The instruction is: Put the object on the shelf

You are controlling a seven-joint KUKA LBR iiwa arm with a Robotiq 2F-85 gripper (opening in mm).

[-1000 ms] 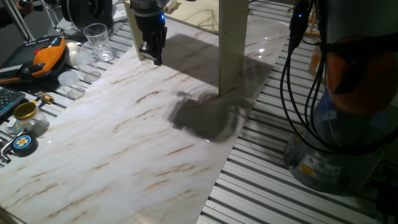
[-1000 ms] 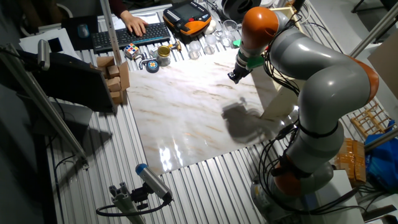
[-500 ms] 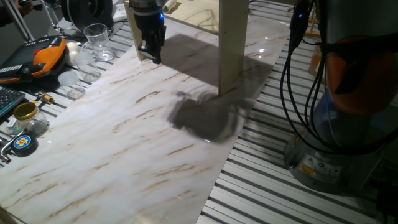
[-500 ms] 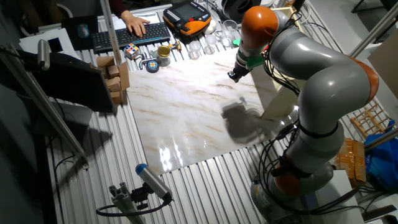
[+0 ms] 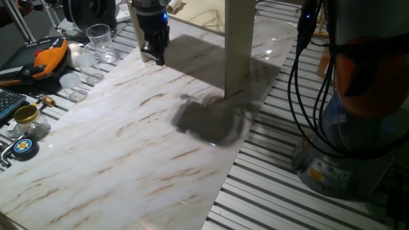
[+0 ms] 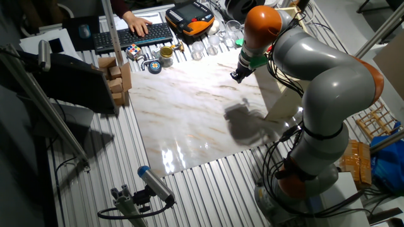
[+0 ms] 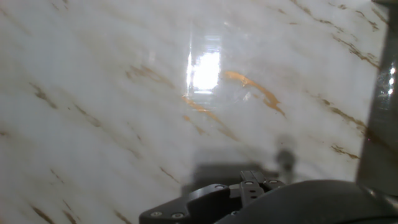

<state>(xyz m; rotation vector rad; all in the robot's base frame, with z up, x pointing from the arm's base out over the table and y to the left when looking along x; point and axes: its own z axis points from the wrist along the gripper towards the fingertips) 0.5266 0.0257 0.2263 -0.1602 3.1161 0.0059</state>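
Observation:
My gripper [image 5: 156, 55] hangs over the far edge of the marble board [image 5: 140, 140], close beside the left panel leg of the pale wooden shelf [image 5: 239, 45]. Its dark fingers are shut and hold nothing. In the other fixed view the gripper [image 6: 237, 75] is just left of the shelf [image 6: 281, 107]. The hand view shows only bare marble [image 7: 124, 93] below the hand, with a dark upright edge [image 7: 380, 93] at the right. The small white fitting with the red cap shows in no view.
Clear glasses [image 5: 100, 39], an orange-black device [image 5: 46, 56] and a brass-lidded jar [image 5: 27, 115] stand along the board's left side. A person's hand rests on a keyboard [image 6: 129, 34]. Cardboard boxes [image 6: 117, 79] sit near one board corner. Cables [image 5: 300, 76] hang by the arm base.
The gripper has barely moved. Nothing else has moved.

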